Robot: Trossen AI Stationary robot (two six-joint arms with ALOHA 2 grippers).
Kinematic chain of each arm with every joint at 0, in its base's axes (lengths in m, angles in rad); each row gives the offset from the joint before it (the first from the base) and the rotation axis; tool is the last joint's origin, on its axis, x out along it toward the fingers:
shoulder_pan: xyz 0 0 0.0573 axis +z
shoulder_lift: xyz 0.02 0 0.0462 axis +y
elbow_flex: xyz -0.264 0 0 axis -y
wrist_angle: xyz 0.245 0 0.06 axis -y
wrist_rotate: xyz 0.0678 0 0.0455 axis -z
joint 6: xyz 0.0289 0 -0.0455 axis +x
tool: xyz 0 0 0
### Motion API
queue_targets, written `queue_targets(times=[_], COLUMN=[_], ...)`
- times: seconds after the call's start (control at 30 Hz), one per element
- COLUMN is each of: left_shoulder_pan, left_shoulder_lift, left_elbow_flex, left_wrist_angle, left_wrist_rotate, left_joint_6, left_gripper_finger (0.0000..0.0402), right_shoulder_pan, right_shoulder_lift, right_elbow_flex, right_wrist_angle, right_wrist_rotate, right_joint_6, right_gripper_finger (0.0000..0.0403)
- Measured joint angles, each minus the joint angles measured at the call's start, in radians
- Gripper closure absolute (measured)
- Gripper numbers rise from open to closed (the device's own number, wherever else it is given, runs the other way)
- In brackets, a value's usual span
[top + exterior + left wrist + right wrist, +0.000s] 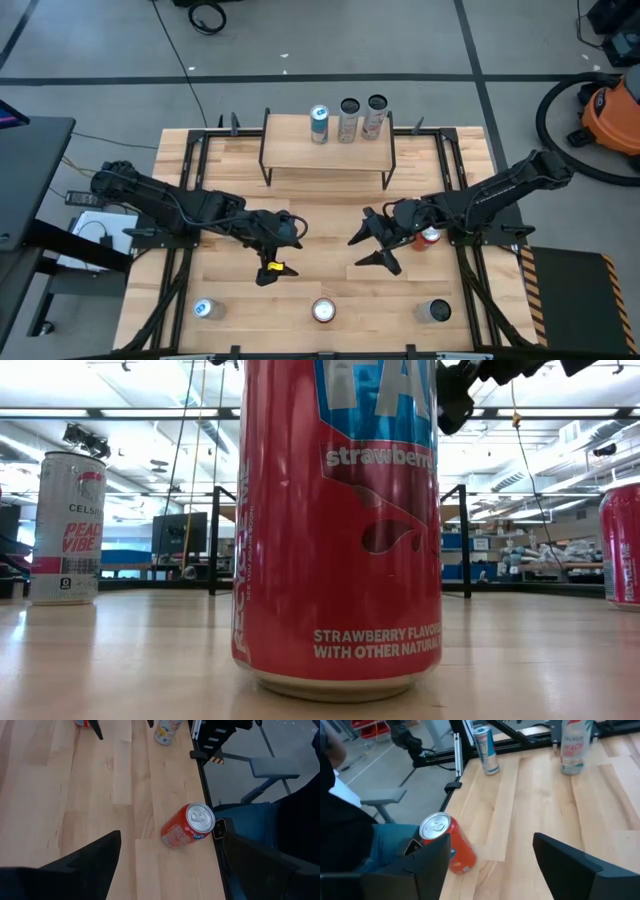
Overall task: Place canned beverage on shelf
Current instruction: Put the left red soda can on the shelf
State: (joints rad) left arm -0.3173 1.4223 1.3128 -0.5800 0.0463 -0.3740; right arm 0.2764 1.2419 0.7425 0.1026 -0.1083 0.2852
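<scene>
Right pincer [366, 250] gaping; overhead view alone shows shelf [325, 152].

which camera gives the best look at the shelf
The high view: it shows the whole shelf at the table's far edge, its wooden top, black legs and three cans standing along its back. The low view shows only black posts behind the big red can. Neither wrist view shows it.

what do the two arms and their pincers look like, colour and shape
Both arms are dark, near black, built of jointed segments with dark cables running along them. The left pincer carries a small yellow-orange marking near its tip; the right pincer ends in two pointed black fingers. In the wrist views the fingers show as broad, flat, matte black wedges.
</scene>
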Motion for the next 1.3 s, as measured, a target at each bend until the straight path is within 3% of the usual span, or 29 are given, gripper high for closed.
queue_targets(times=[0.27,0.43,0.7,0.87,1.13,1.3], left_shoulder_pan=[0.000,0.000,0.000,0.000,0.000,0.000], left_shoulder_lift=[0.000,0.000,0.000,0.000,0.000,0.000], left_elbow_flex=[0.000,0.000,0.000,0.000,0.000,0.000], left_wrist_angle=[0.000,0.000,0.000,0.001,0.001,0.001], left_wrist_rotate=[0.000,0.000,0.000,0.000,0.000,0.000], left_joint_6=[-0.008,-0.008,-0.008,-0.008,-0.008,-0.007], left_gripper_finger=[0.0049,0.0049,0.0049,0.0049,0.0049,0.0049], right_shoulder_pan=[0.055,0.084,0.084,0.084,0.126,0.156], right_shoulder_lift=[0.001,0.003,0.003,0.003,0.043,0.112], right_elbow_flex=[0.000,0.000,0.000,0.000,0.000,0.000], right_wrist_angle=[0.010,0.103,0.143,0.143,0.185,0.267], right_wrist_rotate=[0.016,0.029,-0.038,0.010,0.010,0.010], right_joint_6=[0.034,0.033,-0.031,-0.055,-0.044,0.004], right_gripper_finger=[0.0112,0.0112,0.0110,0.0087,0.0016,0.0004])
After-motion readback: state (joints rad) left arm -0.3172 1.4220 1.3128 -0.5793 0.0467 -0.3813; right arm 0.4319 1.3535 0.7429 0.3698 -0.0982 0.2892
